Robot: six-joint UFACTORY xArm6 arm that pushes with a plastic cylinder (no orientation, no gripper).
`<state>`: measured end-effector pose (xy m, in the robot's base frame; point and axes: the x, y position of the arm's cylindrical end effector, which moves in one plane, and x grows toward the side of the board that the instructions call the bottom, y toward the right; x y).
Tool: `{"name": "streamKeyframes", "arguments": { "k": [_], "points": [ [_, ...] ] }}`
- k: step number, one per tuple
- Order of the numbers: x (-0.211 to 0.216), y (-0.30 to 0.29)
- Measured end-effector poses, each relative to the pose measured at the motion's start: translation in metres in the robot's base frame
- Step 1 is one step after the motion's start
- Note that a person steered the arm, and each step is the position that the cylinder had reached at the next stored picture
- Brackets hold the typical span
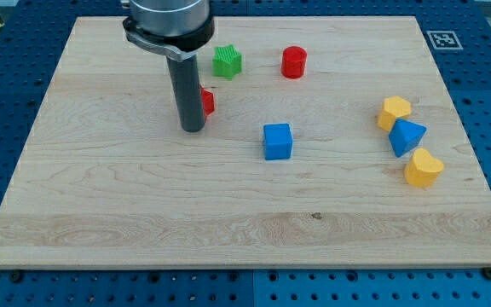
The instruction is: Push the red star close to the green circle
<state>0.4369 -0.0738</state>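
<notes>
Tip (193, 130) touches a glossy red block (207, 102) on grainy wooden board (143, 213)

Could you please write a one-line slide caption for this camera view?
My tip touches a partly hidden red block on the wooden board, below the green star.

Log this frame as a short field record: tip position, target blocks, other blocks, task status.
tip: my tip at the view's left of a red block, touching or nearly so
red block: mostly hidden by the rod, shape unclear
green circle: none visible; only a green star
others: red cylinder, blue cube, yellow hexagon, blue triangle, yellow heart
status: cannot judge
</notes>
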Motion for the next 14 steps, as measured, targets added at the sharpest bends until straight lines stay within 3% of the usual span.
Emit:
{"name": "streamKeyframes", "arguments": {
  "k": [4, 8, 10, 11, 13, 14],
  "points": [
    [0.002, 0.048],
    [-0.043, -0.017],
    [-0.039, -0.020],
    [-0.013, -0.022],
    [-0.010, -0.071],
    [-0.010, -0.069]
  ]
}}
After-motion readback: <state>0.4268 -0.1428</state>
